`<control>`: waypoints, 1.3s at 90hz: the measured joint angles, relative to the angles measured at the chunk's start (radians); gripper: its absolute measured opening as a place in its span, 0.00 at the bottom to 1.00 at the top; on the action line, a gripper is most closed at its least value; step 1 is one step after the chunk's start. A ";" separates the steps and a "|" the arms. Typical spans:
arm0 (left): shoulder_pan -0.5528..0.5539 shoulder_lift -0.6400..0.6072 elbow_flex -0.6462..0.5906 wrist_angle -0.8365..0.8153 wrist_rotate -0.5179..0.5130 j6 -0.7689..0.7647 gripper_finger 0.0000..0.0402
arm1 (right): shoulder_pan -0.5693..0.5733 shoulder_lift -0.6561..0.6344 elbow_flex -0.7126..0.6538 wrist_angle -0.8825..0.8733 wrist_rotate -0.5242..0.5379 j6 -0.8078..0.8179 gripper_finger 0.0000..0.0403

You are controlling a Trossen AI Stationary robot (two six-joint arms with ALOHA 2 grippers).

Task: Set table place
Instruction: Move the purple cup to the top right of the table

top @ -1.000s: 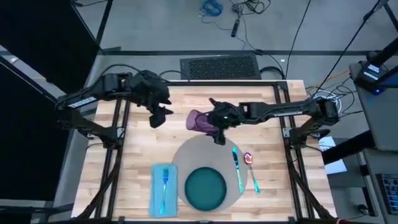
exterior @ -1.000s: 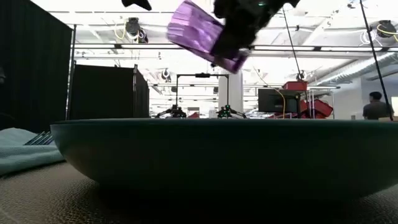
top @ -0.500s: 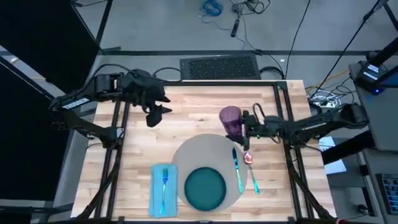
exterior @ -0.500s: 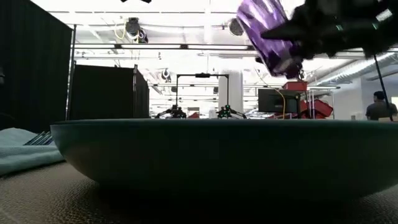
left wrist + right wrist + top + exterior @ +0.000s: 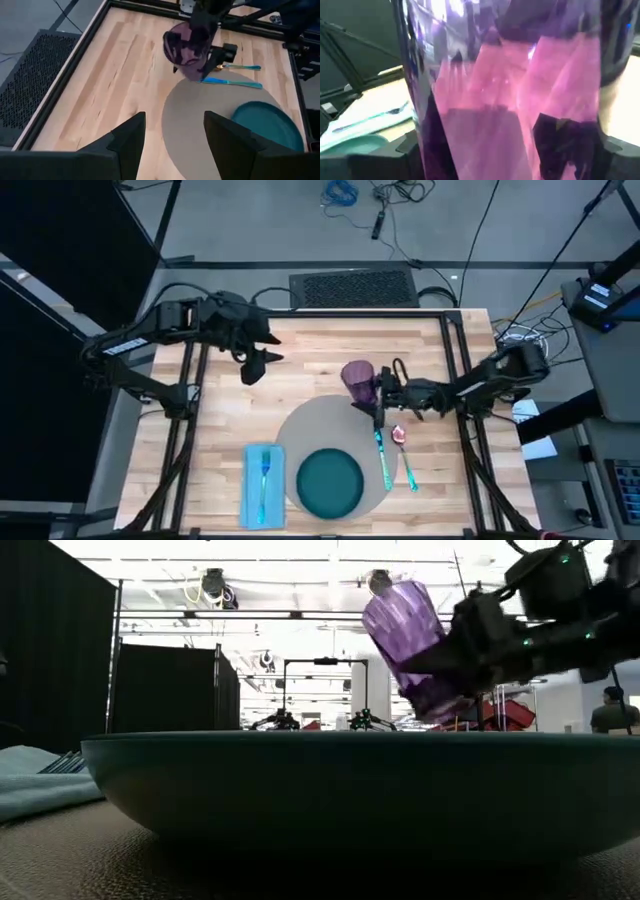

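A ribbed purple cup [image 5: 357, 383] hangs in the air above the far right rim of the round grey placemat [image 5: 308, 426], with my right gripper [image 5: 381, 393] shut on it. On the placemat lie a dark teal plate [image 5: 330, 483] and a teal knife [image 5: 383, 452]; a spoon [image 5: 403, 448] lies on the wood just right of it. My left gripper [image 5: 257, 366] stands open over the bare wood of the table [image 5: 300, 345] at the far left, nothing between its fingers [image 5: 131, 137]. My right gripper pinches the cup's wall, on its lower half [image 5: 440, 665], between its two fingers. The fingers come in about level from the table's right side. The cup is lifted clear of table and placemat, mouth up, and tilts with its top [image 5: 392, 595] leaning away from the gripper.
A light blue napkin [image 5: 262, 502] with a fork [image 5: 264, 476] on it lies left of the placemat. The plate's rim [image 5: 340, 745] fills the low view. Bare wood shows between the two grippers and along the far edge. The table's black frame runs along both sides.
My right gripper has carried the cup from above the table's middle toward the right edge, then a little back and toward the near edge, and lower. The cup, lying nearly on its side a second ago, has turned close to upright.
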 joint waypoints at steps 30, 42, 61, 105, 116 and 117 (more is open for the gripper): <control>-0.018 0.000 0.000 -0.001 0.001 -0.008 0.47 | -0.060 0.275 -0.001 0.312 -0.092 0.055 0.76; -0.022 0.005 0.000 0.013 0.000 0.010 0.47 | -0.050 0.299 0.019 0.359 -0.111 0.046 0.76; -0.031 0.056 0.000 0.032 0.000 0.011 0.47 | -0.043 0.297 0.028 0.361 -0.109 0.022 0.76; -0.189 0.228 0.000 0.084 0.042 0.144 0.47 | -0.050 0.297 0.055 0.372 -0.394 0.056 0.76; -0.228 0.270 0.000 0.100 0.041 0.144 0.47 | -0.048 0.297 0.116 0.360 -0.500 0.058 0.76; -0.231 0.274 0.000 0.104 0.041 0.144 0.47 | -0.048 0.297 0.122 0.357 -0.508 0.059 0.76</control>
